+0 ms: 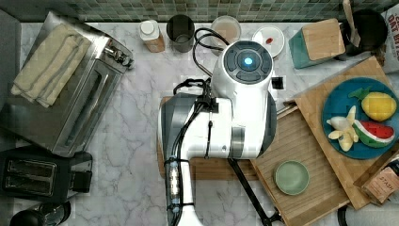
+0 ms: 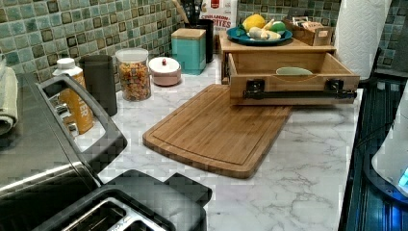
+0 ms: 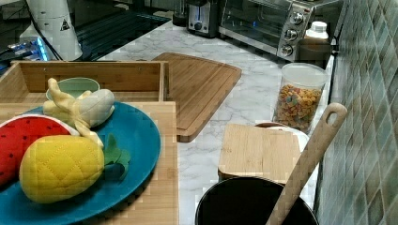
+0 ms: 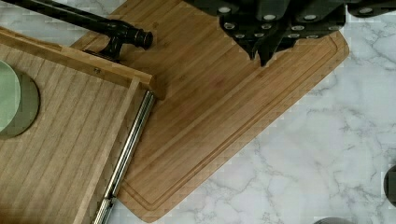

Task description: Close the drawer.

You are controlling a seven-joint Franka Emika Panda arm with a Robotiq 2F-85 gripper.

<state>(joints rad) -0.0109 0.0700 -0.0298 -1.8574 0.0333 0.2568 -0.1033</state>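
Pincer, grip state unclear, hovers over cutting board; a skewed push could jam the open drawer.

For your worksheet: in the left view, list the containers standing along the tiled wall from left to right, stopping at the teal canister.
Orange bottle with white cap → dark tumbler → glass jar of colourful cereal → pink lidded bowl → teal canister with wooden lid.

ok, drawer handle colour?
Dark, near-black metal bar handle across the drawer front; it shows best in the left view.
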